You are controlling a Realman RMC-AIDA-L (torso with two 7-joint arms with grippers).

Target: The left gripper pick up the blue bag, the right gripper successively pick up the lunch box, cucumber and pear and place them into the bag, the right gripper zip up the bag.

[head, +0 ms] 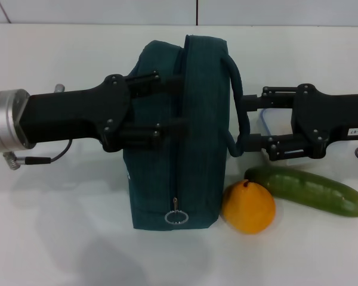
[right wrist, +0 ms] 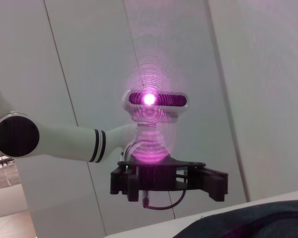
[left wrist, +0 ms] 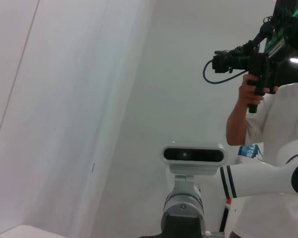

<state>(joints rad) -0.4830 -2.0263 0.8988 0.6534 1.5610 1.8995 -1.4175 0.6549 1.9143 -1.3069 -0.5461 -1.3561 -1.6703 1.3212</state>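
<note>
From the head we see the blue bag (head: 173, 131) standing mid-desk, zipped. The left gripper (head: 170, 113) holds spread fingers over it; the right gripper (head: 246, 122), spread too, meets its handle. The pear (head: 248, 207) touches the bag, the cucumber (head: 306, 190) just beside. Right wrist: mainly the other arm, bag fabric (right wrist: 248, 225) only in the corner.

light: bright, even, from overhead | shadows: soft and faint under the blue bag (head: 179, 131) on the white table (head: 59, 238) | glare: magenta ringed flare in right wrist view | focus: head view sharp
</note>
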